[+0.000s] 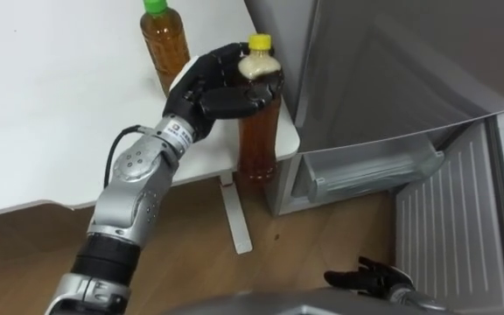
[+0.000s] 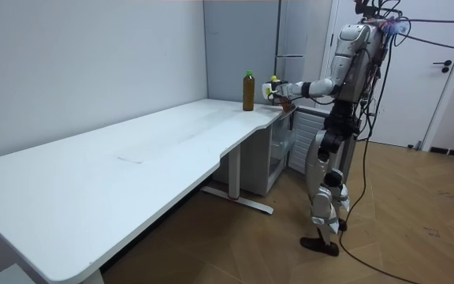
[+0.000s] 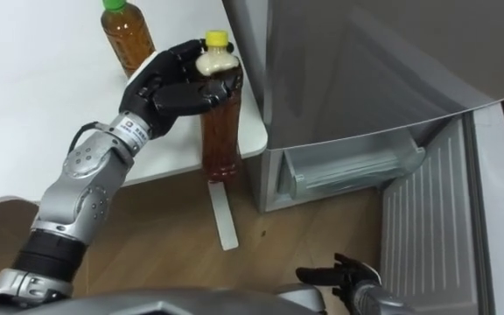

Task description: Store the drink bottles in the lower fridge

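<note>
My left hand [image 1: 213,87] is shut on the upper part of a yellow-capped bottle of brown tea [image 1: 258,131]. It holds the bottle upright at the white table's [image 1: 59,131] corner, with the bottle's base hanging past the edge above the floor. A second tea bottle [image 1: 164,44], green-capped, stands on the table just behind the hand. The lower fridge [image 1: 366,175] stands open right of the bottle, showing a clear shelf bin. My right hand [image 1: 370,280] hangs low near the floor, open. In the room view I stand at the table's end beside the fridge, left hand [image 2: 278,91] raised.
The open fridge door's ribbed white inner side [image 1: 453,236] stands at the right. The grey upper fridge front [image 1: 392,61] rises close beside the held bottle. A white table leg [image 1: 234,214] stands on the wood floor below the corner.
</note>
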Robot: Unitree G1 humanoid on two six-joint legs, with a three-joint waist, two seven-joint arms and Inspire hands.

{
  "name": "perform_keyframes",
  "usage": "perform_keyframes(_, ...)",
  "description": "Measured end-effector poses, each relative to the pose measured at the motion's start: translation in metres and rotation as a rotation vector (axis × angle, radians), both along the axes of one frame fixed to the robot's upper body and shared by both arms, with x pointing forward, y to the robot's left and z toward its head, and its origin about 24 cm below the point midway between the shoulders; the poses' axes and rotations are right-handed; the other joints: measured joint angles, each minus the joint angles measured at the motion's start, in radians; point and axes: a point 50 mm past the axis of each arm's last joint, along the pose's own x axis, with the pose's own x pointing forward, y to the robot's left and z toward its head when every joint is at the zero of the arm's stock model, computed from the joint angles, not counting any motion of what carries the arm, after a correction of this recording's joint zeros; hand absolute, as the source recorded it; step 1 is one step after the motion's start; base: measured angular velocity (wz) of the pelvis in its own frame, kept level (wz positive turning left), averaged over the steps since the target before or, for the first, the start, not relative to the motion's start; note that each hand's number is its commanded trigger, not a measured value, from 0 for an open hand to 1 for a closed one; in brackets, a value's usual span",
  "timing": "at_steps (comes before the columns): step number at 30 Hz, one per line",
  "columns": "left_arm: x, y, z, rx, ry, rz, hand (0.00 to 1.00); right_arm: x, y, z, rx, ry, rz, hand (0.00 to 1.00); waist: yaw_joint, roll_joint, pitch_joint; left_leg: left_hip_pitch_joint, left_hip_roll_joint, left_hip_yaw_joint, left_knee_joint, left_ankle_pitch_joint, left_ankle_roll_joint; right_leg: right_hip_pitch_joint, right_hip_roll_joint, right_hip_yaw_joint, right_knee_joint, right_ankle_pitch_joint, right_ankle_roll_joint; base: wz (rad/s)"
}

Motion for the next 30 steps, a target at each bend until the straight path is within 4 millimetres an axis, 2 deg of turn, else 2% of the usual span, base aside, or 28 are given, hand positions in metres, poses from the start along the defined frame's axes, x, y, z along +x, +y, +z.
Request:
perform_keyframes(7,0.000,0.001,-0.001,0.009,0.009,-0.003,1.00,0.002,0.000,0.000,0.004,-0.007,-0.005,0.00,-0.015,0.001,-0.0010,-0.014,-0.001,0.000,0.000,0.001,0.000,-0.015,-0.001,0.000,0.000,0.000,0.000,0.00)
perform_keyframes(20,0.000,-0.001,0.000,0.002,0.008,0.000,1.00,0.003,0.003,0.000,0.019,-0.016,0.001,0.00,-0.015,-0.004,-0.0006,-0.022,0.001,0.001,0.003,0.001,0.000,-0.027,-0.001,-0.003,0.003,0.000,0.000,0.00)
perform_keyframes(26,0.002,-0.004,0.011,-0.013,-0.040,-0.009,1.00,0.016,0.011,0.003,0.013,-0.059,0.112,0.00,0.035,-0.007,-0.0023,-0.052,0.011,0.002,0.022,0.001,-0.001,-0.058,0.003,-0.004,0.021,0.001,-0.002,-0.03)
perform_keyframes(30,0.001,-0.012,0.015,-0.035,-0.072,-0.022,1.00,0.035,0.032,0.008,0.052,-0.124,0.301,0.00,0.086,-0.011,-0.0029,-0.051,0.011,0.001,0.025,0.001,-0.001,-0.065,0.004,-0.005,0.029,0.002,-0.003,0.01)
